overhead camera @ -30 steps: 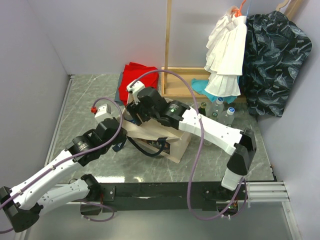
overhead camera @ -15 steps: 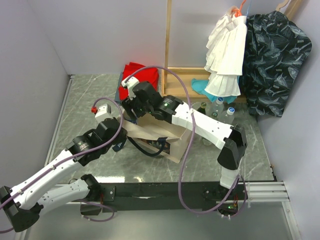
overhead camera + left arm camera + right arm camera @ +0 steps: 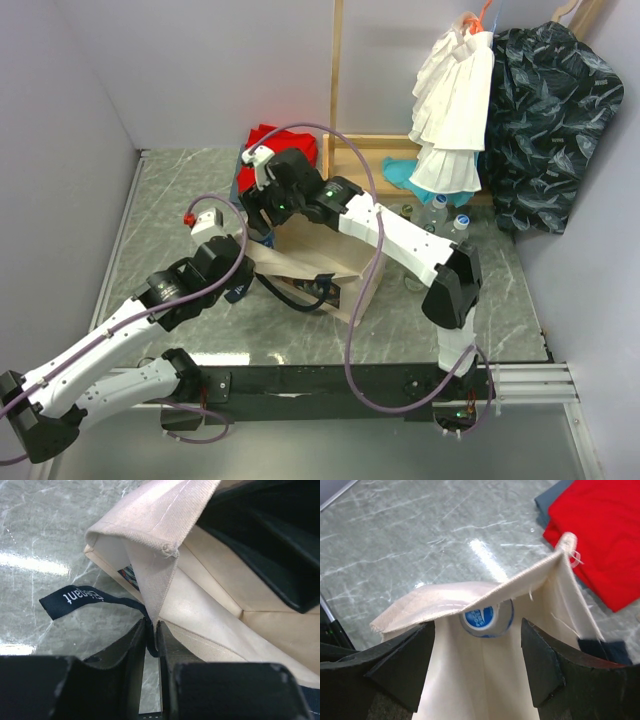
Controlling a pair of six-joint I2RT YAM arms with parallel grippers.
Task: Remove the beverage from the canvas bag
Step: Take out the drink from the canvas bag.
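Canvas-side, clamped the left claw [image 3: 151,628] on the rim of the canvas bag [image 3: 165,525] to prop its mouth; poised the right claw [image 3: 477,630], spread wide, over the beverage [image 3: 485,617] inside

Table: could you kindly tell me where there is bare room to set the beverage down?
Bare: the table at far left, between the wall and the canvas bag. Crowded: back right, around the bottles and the wooden rack.

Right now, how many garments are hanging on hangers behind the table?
2. A white garment hangs at the back right, and a dark patterned shirt hangs beside it, nearer the right wall. Others may be hidden behind them.
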